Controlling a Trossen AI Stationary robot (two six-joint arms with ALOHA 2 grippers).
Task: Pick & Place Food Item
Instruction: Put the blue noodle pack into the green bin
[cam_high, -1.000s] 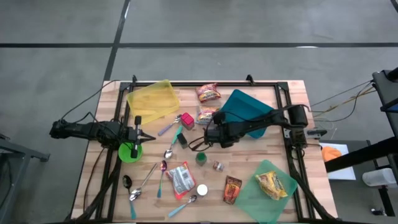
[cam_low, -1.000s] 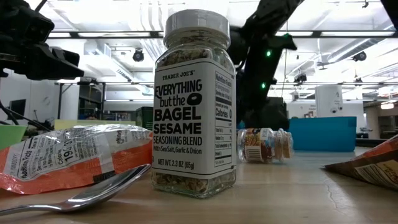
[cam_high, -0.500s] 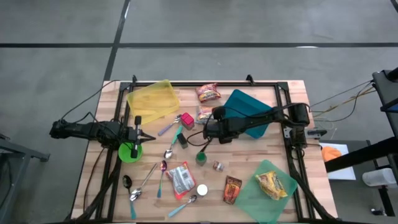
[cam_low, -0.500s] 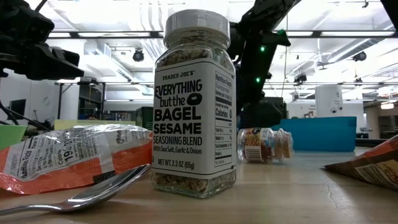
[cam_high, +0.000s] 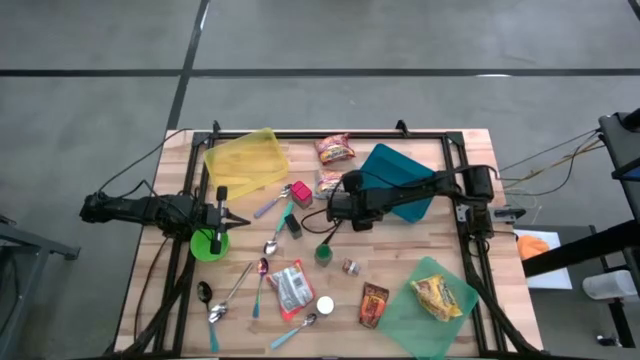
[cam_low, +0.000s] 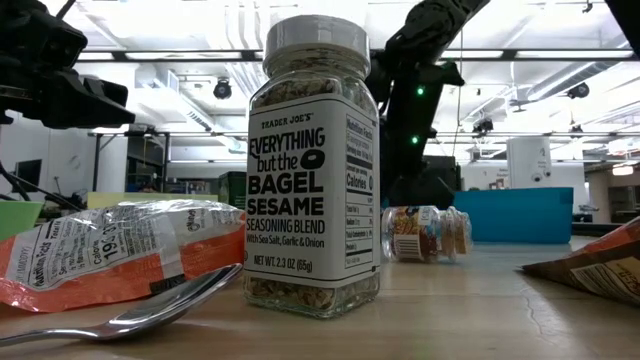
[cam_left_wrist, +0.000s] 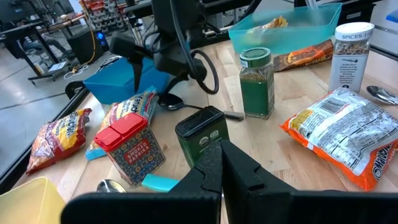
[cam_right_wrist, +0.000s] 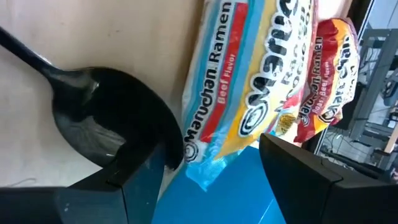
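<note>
Item for you: one ramen packet (cam_right_wrist: 239, 93), lying flat on the table just beside the teal tray (cam_high: 400, 175), on the side nearest the red spice tin (cam_left_wrist: 132, 147), with a black spoon (cam_right_wrist: 106, 121) close against its other edge. Your right gripper (cam_right_wrist: 211, 168) hangs directly over the packet with its jaws standing wide and nothing in them, while your left gripper (cam_left_wrist: 221, 171) waits pinched closed and empty well away, past the tin and over the green cup (cam_high: 208, 243). Judged light, crinkly and slippery, with a brittle noodle block inside; take it across the narrow width at mid-length, gently.
</note>
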